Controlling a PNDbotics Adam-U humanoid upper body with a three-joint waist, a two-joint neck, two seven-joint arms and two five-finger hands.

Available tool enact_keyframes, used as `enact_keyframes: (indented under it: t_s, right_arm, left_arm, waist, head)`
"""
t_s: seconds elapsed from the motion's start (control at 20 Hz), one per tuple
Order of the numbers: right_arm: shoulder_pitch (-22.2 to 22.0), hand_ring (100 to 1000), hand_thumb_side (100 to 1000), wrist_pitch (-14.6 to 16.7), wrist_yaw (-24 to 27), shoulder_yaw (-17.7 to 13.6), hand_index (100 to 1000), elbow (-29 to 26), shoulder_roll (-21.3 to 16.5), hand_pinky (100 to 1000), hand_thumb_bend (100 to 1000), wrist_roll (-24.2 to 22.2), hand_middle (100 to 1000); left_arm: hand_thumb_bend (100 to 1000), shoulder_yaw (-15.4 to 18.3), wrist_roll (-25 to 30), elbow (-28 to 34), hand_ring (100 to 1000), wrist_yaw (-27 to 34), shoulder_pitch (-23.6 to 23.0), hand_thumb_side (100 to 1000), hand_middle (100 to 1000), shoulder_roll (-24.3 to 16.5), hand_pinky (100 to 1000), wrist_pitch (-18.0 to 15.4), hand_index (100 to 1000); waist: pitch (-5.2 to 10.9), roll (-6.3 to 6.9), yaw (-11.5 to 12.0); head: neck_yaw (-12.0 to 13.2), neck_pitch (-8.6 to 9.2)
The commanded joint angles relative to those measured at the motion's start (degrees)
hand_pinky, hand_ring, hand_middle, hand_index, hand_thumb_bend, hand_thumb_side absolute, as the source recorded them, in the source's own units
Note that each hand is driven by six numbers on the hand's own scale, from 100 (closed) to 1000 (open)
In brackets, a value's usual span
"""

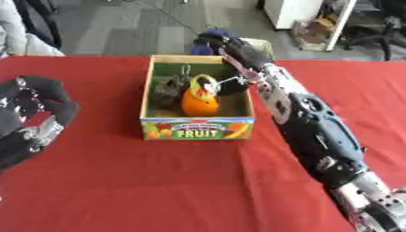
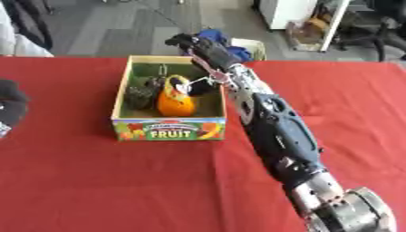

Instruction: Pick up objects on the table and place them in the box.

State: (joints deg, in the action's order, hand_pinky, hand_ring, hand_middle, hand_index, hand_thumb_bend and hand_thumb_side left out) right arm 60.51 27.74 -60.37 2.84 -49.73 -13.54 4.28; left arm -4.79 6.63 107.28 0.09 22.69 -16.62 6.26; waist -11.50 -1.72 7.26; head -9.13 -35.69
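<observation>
Nearest the camera, the red table (image 1: 158,190) shows no loose object left to pick. At its left edge the left hand (image 1: 36,115) rests idle, fingers curled and holding nothing. Farther in stands the box (image 1: 196,128), its front printed FRUIT, and inside it lie an orange fruit (image 1: 198,103) topped with something yellow and a dark, rough-skinned piece (image 1: 166,89) just beside it, to its left. The right arm runs up the right side of the table, and the right hand (image 2: 202,47) hangs over the box's far right corner; whether its fingers are apart or clasp something I cannot tell, as they blend with a blue thing (image 2: 218,37) behind.

The step looks like a release or a lift-away. To do it well, the hand should rise straight up, since the box's far wall and the yellow piece sit close under the wrist and could catch.
</observation>
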Motion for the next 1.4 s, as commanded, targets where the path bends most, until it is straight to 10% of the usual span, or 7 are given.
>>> enact_keyframes:
  t_s: [0.05, 0.9, 1.15, 1.4]
  right_arm:
    - [1.6, 809, 204, -1.9, 3.3, -0.9, 886, -3.8, -2.7, 782, 279, 1.9, 853]
    - [-13.5, 619, 210, -5.3, 19.8, 0.4, 732, -24.8, -12.2, 667, 100, 7.5, 604]
    - [-26.4, 588, 246, -11.7, 54.4, -0.8, 714, -42.0, -18.3, 657, 100, 0.3, 576]
    - [-35.4, 572, 266, -16.4, 65.3, -5.1, 699, -50.6, -17.9, 652, 100, -4.4, 557]
  left_arm:
    - [537, 0.4, -0.3, 1.0, 646, -0.2, 0.4, 365, 555, -0.7, 615, 0.0, 675]
    - [536, 2.1, -2.3, 0.6, 650, -0.9, -1.5, 368, 560, -1.3, 614, -0.1, 678]
    - [535, 2.5, -2.8, 0.4, 654, -1.1, -2.4, 369, 569, -1.7, 614, -0.1, 688]
    - [530, 3.0, -3.6, 0.2, 647, -1.2, -3.4, 376, 563, -1.7, 613, -0.2, 683]
  waist:
    - [1.22, 0.15, -0.4]
    - [1.12, 0.09, -5.9]
    - [1.34, -0.11, -6.8]
    - [1.35, -0.12, -7.8]
  head:
    - [0.4, 0.5]
    - [4.4, -0.44]
    - [5.2, -1.62]
    - [6.6, -3.79]
